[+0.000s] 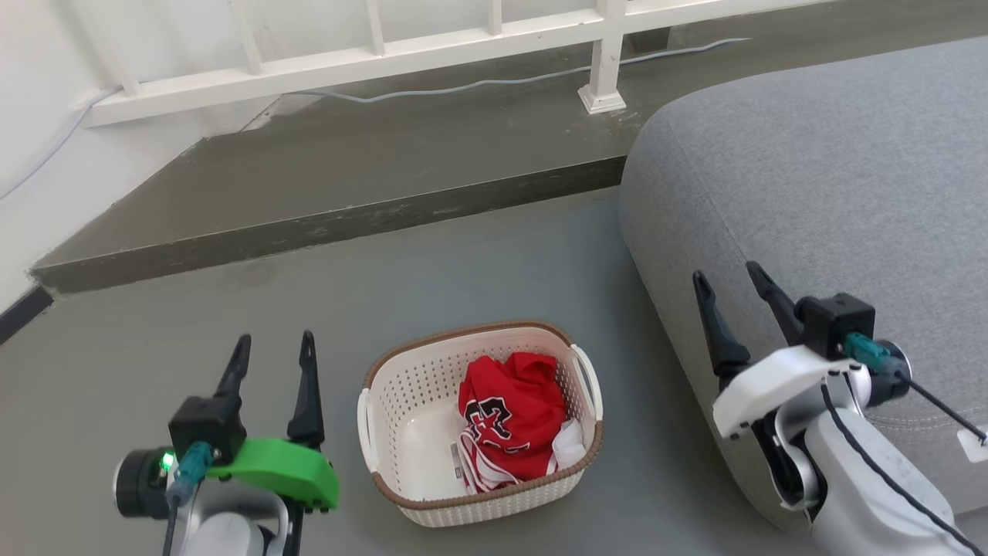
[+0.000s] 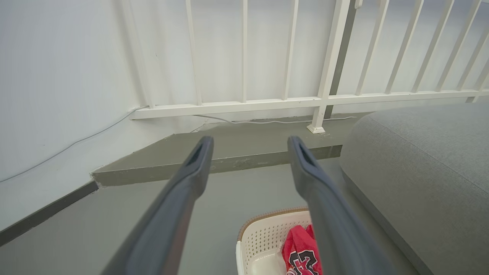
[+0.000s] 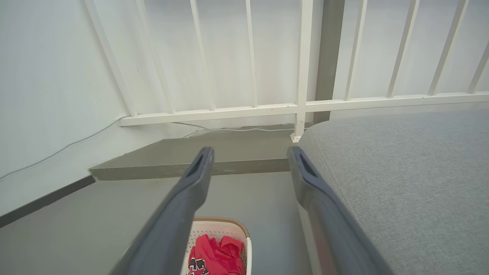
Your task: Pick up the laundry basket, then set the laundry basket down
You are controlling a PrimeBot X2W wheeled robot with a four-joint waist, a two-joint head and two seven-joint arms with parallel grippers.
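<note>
- My left end effector (image 1: 276, 337) and right end effector (image 1: 725, 270) hang empty, fingers apart, either side of the laundry basket (image 1: 401, 386).
- It sits on the floor (image 1: 502, 262), near the sofa (image 1: 810, 170), well short of the step (image 1: 347, 224) at the floor's far edge.
- Thin plastic with a red garment (image 1: 509, 409) inside: likely light, slightly flexible; I'd take the side loop handles (image 1: 363, 421).

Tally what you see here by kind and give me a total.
laundry basket: 1
red garment: 1
pincers: 2, left pincer and right pincer
grey sofa: 1
white railing: 1
cable: 1
Total: 7
</note>
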